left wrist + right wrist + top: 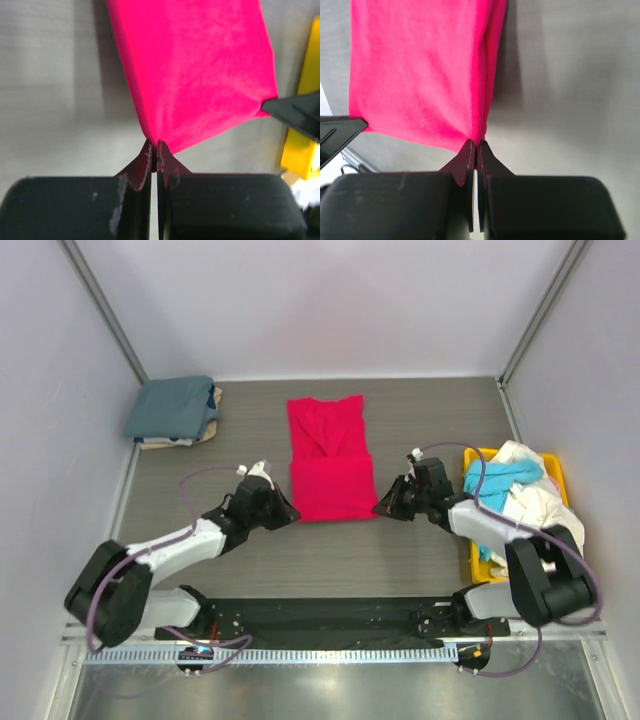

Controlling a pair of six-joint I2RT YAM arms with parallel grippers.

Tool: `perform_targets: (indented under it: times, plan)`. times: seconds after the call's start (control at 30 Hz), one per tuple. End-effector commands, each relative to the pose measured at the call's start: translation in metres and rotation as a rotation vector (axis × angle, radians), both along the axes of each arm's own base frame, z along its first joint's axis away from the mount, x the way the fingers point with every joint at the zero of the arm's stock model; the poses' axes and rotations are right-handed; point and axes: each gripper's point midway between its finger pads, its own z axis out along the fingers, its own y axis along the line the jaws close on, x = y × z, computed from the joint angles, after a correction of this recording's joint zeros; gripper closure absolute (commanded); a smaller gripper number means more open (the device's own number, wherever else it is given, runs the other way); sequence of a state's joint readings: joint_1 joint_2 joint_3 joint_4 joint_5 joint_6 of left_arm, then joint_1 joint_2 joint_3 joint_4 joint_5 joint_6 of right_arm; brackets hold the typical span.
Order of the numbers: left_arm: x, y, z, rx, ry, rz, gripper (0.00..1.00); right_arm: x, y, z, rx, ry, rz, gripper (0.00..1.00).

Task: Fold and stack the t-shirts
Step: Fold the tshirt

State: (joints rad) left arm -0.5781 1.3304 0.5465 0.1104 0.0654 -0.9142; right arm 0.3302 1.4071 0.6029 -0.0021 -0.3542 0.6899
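Centrally on the grey table (330,560), the bright red-pink cloth t-shirt (330,475) lies with its near part lifted, its near-left corner clamped by the closed left gripper (154,150), its near-right corner by the closed right gripper (475,147).

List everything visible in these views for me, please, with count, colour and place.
red-pink t-shirt: one, bright red-pink, table centre, partly folded.
stacked shirts: at least two, slate blue-grey over tan, far left corner.
yellow bin: one, yellow, right side of the table.
cyan shirt: one, cyan, heaped in the bin.
cream-white cloth: count unclear, cream-white, heaped in the bin.
table: one, grey wood grain.
left pincer: one, black, shut on the red-pink t-shirt's near left corner.
right pincer: one, black, shut on its near right corner.
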Motion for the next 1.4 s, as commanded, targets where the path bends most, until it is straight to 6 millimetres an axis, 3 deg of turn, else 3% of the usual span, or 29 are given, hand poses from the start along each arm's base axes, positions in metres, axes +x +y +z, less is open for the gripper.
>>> perform_targets:
  times: [0.0,0.03,0.27,0.4,0.47,0.53,0.57,0.6,0.63,0.7,0.73,0.8,0.83,0.9,0.93,1.0,1.07,1.13,1.17,1.23,1.3,1.33,1.37]
  plan:
    - [-0.037,0.013,0.001,0.101,0.039,0.007,1.0,-0.031,-0.011,0.008,-0.034,0.026,0.001,0.99]
    - [-0.041,0.013,0.018,0.083,-0.006,0.007,1.0,-0.037,-0.013,0.011,-0.033,0.033,-0.005,0.99]
    - [-0.082,0.028,0.05,0.048,-0.001,0.039,1.0,-0.089,-0.022,0.041,-0.064,0.049,-0.031,0.99]
    - [-0.092,0.041,0.065,0.062,0.003,0.055,1.0,-0.097,-0.024,0.056,-0.072,0.035,-0.049,0.99]
    - [-0.092,0.048,0.068,0.099,0.0,0.065,1.0,-0.089,-0.024,0.065,-0.085,0.018,-0.062,0.99]
    - [-0.082,0.053,0.088,0.14,-0.054,0.083,1.0,-0.074,-0.026,0.083,-0.114,-0.031,-0.085,0.99]
    - [-0.08,0.057,0.09,0.175,-0.058,0.085,1.0,-0.068,-0.027,0.084,-0.139,-0.029,-0.09,0.99]
    - [-0.069,0.061,0.106,0.204,-0.097,0.116,1.0,-0.061,-0.028,0.087,-0.164,-0.041,-0.089,0.99]
    - [-0.064,0.063,0.11,0.238,-0.112,0.117,1.0,-0.048,-0.027,0.104,-0.163,-0.08,-0.1,0.99]
    - [-0.055,0.065,0.123,0.275,-0.136,0.119,1.0,-0.033,-0.028,0.103,-0.206,-0.067,-0.108,0.99]
    - [-0.045,0.061,0.133,0.294,-0.151,0.108,1.0,-0.021,-0.026,0.117,-0.207,-0.102,-0.106,0.99]
    - [-0.031,0.059,0.142,0.305,-0.161,0.111,1.0,-0.004,-0.029,0.114,-0.235,-0.084,-0.114,0.99]
    - [-0.018,0.057,0.149,0.301,-0.156,0.114,1.0,0.009,-0.027,0.127,-0.234,-0.111,-0.118,0.99]
    - [-0.001,0.052,0.161,0.287,-0.172,0.098,1.0,0.026,-0.03,0.12,-0.269,-0.094,-0.118,0.99]
    - [0.012,0.057,0.153,0.295,-0.137,0.116,1.0,0.037,-0.028,0.132,-0.264,-0.121,-0.121,0.99]
    - [0.027,0.049,0.163,0.249,-0.141,0.087,1.0,0.052,-0.029,0.132,-0.278,-0.121,-0.116,0.99]
    - [0.044,0.048,0.155,0.244,-0.099,0.085,1.0,0.07,-0.026,0.133,-0.287,-0.116,-0.112,0.99]
    - [0.063,0.049,0.161,0.229,-0.1,0.097,1.0,0.087,-0.027,0.137,-0.295,-0.123,-0.114,0.99]
    - [0.07,0.047,0.153,0.234,-0.073,0.092,1.0,0.092,-0.029,0.137,-0.302,-0.119,-0.117,0.99]
    - [0.085,0.045,0.161,0.214,-0.079,0.096,1.0,0.105,-0.031,0.144,-0.301,-0.127,-0.122,0.99]
    - [0.098,0.042,0.158,0.203,-0.059,0.093,1.0,0.115,-0.032,0.135,-0.315,-0.102,-0.115,0.99]
    - [0.106,0.047,0.156,0.204,-0.051,0.108,0.99,0.123,-0.035,0.142,-0.311,-0.112,-0.125,0.99]
    - [0.112,0.049,0.154,0.205,-0.045,0.12,0.99,0.129,-0.036,0.133,-0.319,-0.091,-0.123,0.99]
